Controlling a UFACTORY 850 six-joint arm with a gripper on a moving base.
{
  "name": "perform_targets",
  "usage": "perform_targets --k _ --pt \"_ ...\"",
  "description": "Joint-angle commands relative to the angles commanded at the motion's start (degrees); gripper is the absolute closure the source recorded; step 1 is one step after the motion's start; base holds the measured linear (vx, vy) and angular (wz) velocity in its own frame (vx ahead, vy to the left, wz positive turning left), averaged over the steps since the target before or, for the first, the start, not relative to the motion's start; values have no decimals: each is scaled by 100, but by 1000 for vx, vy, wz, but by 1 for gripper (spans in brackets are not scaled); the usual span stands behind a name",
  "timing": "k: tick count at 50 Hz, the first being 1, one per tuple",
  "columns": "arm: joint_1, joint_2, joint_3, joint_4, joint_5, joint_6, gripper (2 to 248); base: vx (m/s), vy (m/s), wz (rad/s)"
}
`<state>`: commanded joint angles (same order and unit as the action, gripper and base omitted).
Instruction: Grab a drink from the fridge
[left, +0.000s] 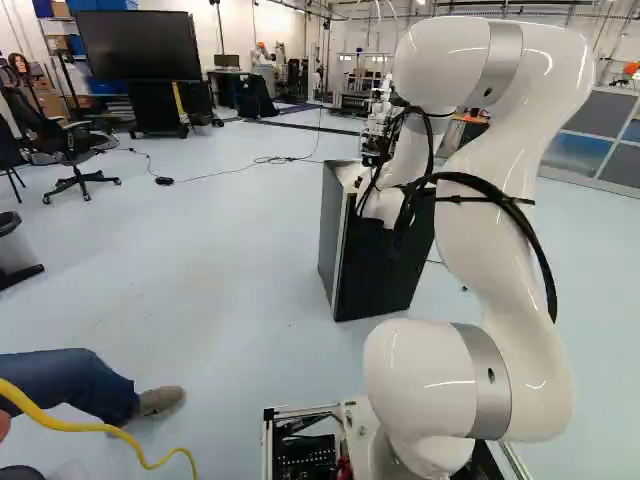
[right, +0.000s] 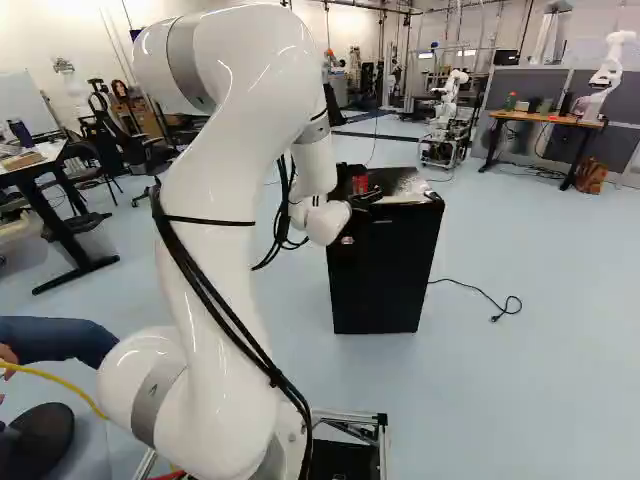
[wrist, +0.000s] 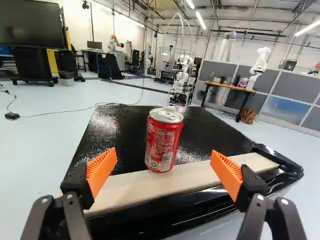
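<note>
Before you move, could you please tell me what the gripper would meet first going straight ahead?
Most likely the red can, standing ahead of the open gripper, though depth is unclear.

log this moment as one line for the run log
gripper: open | red can: upright on top of fridge, ahead of gripper | grip: not yet made

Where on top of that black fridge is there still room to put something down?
The fridge top looks bare beyond the red can, up to the far edge, and on either side between can and side edges. It is crowded at the pale strip along the near edge: the can stands by it, and the open gripper reaches there.
</note>
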<state>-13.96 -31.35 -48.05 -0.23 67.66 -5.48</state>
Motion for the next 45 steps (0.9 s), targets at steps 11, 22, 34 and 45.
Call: perform_targets --k 11,22,34,45 --pt "0 -1 -1 0 0 588 3 0 0 0" --pt "0 -1 -1 0 0 718 3 0 0 0" --pt "7 -46 -62 0 0 727 3 0 0 0" --pt "21 -145 -196 0 0 727 3 0 0 0"
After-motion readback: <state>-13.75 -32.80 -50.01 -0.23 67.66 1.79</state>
